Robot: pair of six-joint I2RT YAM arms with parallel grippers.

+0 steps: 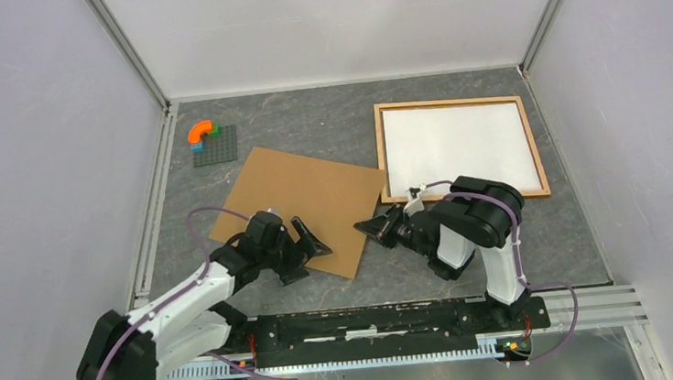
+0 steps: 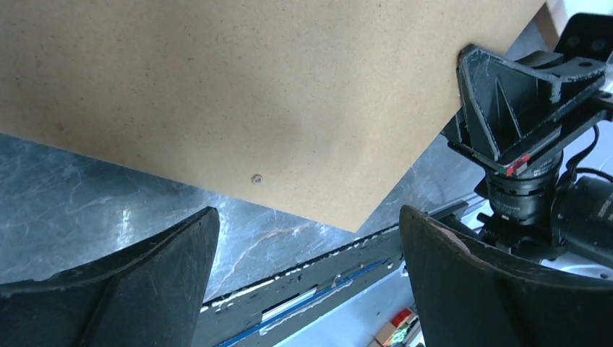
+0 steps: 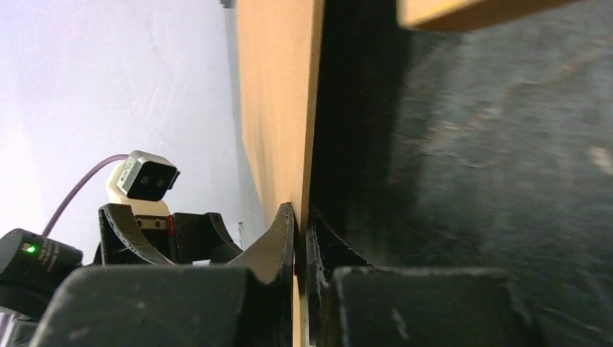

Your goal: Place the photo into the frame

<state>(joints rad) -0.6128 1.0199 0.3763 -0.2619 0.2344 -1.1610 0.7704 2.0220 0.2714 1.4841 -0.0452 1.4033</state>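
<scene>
**Far right of the table: frame lying flat, right gripper pinching the board**

Over at the back right of the table (image 1: 341, 286), the frame (image 1: 449, 103) lies flat with a white panel (image 1: 458, 147) filling it. Honestly can't tell if that's the photo.

Just to its left is the brown backing board (image 1: 302, 202), skewed at an angle. The right gripper (image 1: 371, 226) is clamped on the board's right edge about midway along. The wrist view shows the fingers (image 3: 278, 238) squeezed tight on either side of the thin edge.

The left gripper (image 1: 311, 252) hovers over the board's near edge with its jaws spread wide, holding nothing.

At the back left there's a grey baseplate (image 1: 219, 148) with an orange curved piece (image 1: 202, 129) on it, close to the board's back left corner.
</scene>
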